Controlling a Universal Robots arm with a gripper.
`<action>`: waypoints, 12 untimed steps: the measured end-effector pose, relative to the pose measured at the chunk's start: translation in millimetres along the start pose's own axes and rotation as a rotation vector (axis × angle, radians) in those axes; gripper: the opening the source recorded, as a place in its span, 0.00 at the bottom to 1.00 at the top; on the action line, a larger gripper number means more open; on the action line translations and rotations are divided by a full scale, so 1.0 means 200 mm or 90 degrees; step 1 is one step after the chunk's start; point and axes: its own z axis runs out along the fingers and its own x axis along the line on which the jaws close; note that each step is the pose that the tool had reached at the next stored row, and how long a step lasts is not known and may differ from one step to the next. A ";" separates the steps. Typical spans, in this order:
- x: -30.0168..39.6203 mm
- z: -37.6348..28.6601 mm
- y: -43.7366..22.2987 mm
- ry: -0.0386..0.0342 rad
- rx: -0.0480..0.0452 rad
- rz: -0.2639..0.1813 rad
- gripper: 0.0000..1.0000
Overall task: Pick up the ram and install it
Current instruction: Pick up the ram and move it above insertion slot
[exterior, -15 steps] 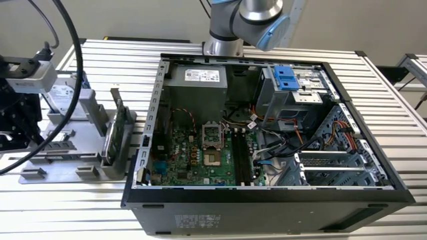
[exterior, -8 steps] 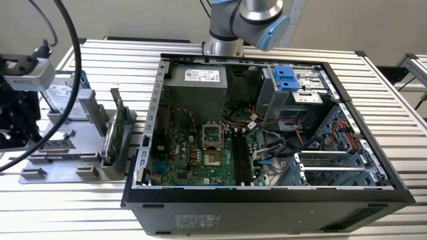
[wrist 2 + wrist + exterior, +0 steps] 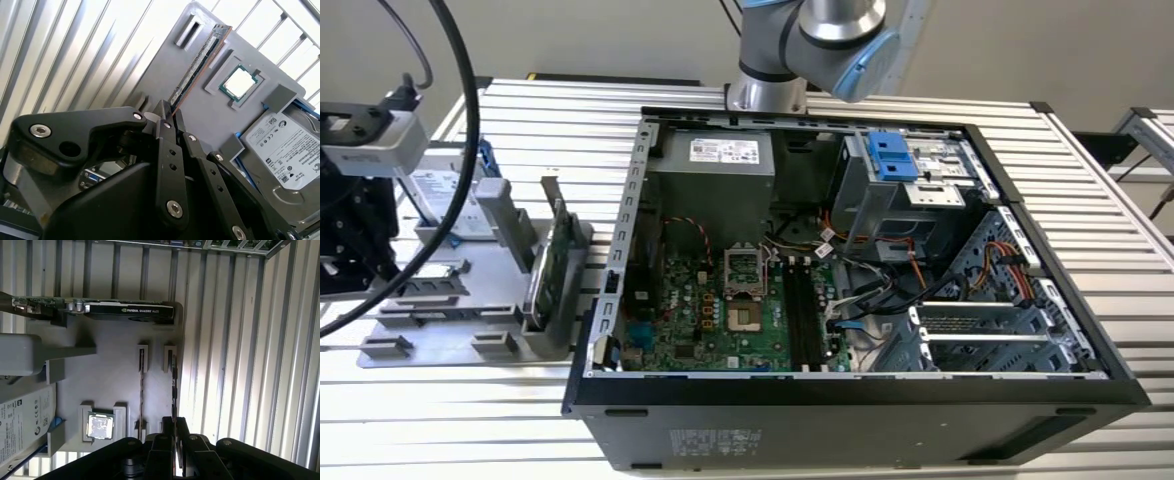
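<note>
Claw (image 3: 170, 111) is found closed on the middle of the ram (image 3: 200, 62), one pad against each face and no gap to be made out in both wrist views. This is judged a clamp, though how firmly it bites cannot be confirmed. The ram is held with its long edge down, already lifted out of the grey tray (image 3: 202, 112). The tray lies on the slatted surface (image 3: 454, 420) at the exterior view's left of the open computer case (image 3: 854, 400), well apart from the memory slots (image 3: 803, 310) on the board inside. On the same tray sit a processor chip (image 3: 239, 85) and a hard drive (image 3: 287, 150). A graphics card (image 3: 125, 309) stands upright across the tray's far end.

The hold is about the middle of the stick, not at one end, so the free length is judged unlikely to lever or sag. A sound pick called for a straight pull out of the slots, with the stick kept in its own plane and no twist. The pull had to be slow enough that the far end cleared its slot without catching. The stick is thin and smooth-faced, so slip within the pads is the main hazard. Scraping the contact edge against the tray was the second.
</note>
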 end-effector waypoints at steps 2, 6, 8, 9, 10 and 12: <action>0.000 -0.006 0.000 0.0000 0.0000 0.000 0.00; 0.000 -0.016 -0.001 0.0000 0.0000 0.000 0.00; 0.000 -0.021 -0.001 0.0000 0.0000 0.000 0.00; 0.000 -0.024 -0.001 0.0000 0.0000 0.000 0.00; 0.000 -0.027 -0.002 0.0000 0.0001 0.000 0.00; 0.000 -0.031 -0.002 0.0000 0.0000 0.000 0.00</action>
